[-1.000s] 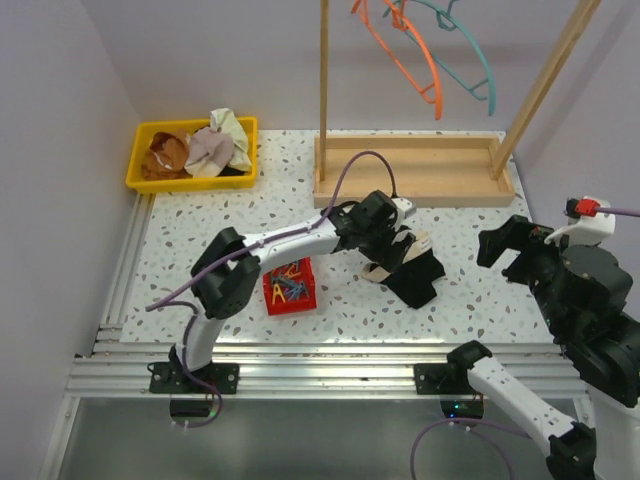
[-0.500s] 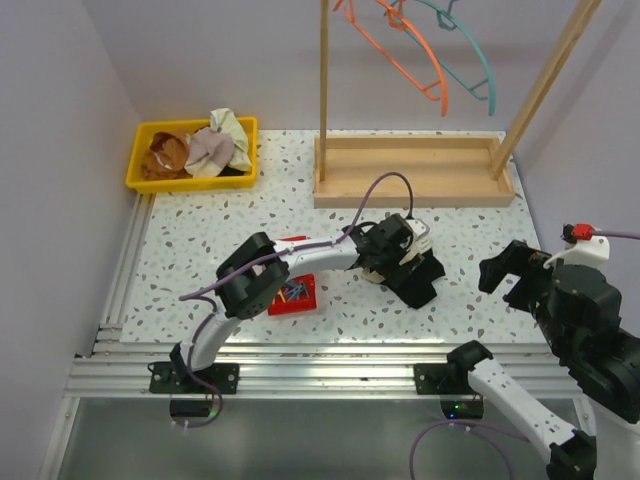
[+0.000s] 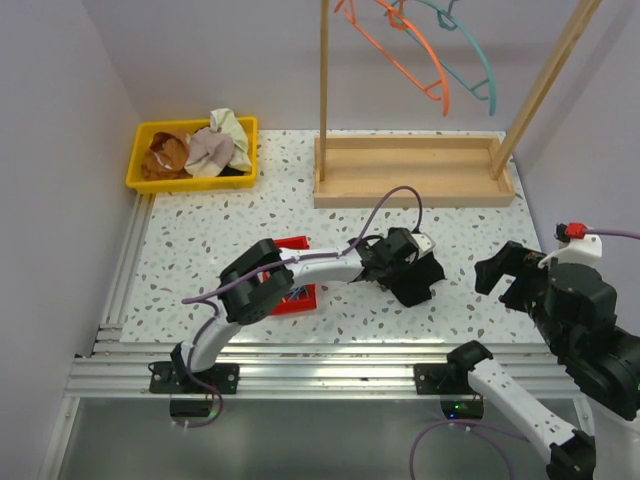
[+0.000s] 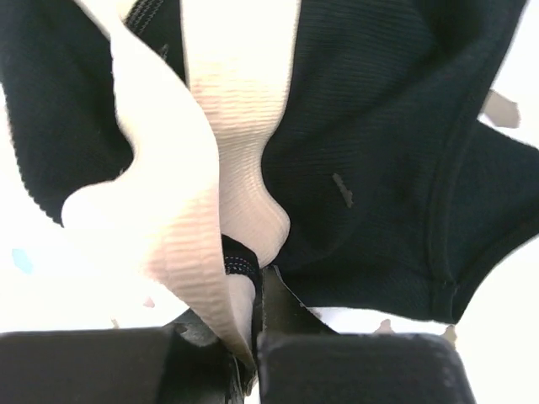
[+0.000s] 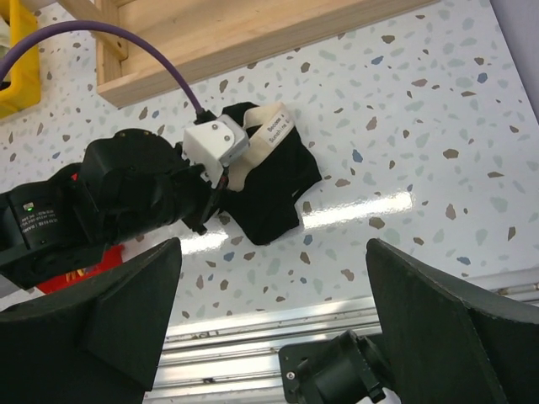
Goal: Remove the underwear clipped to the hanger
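Over the last second we lowered the left gripper [image 4: 251, 341] onto the black underwear [image 3: 420, 280], which lay on the table [image 3: 200, 240], and clenched its jaws on the cream waistband [image 4: 236, 126]. The right gripper [image 5: 269, 332] stayed spread and empty. The garment was still resting on the table.

This is looking like a robotics lab cell rather than a home: a left arm [image 3: 305, 264] and a right arm [image 3: 590, 325] are standing bolted to aluminium framing rails [image 3: 320, 366] along the near edge of a speckled tabletop [image 3: 220, 235]. Plain pale walls [image 3: 60, 150] are boxing the space in. A wooden rack [image 3: 415, 187] carrying plastic hangers [image 3: 443, 95] and a yellow bin [image 3: 140, 184] are sitting there like staged props.
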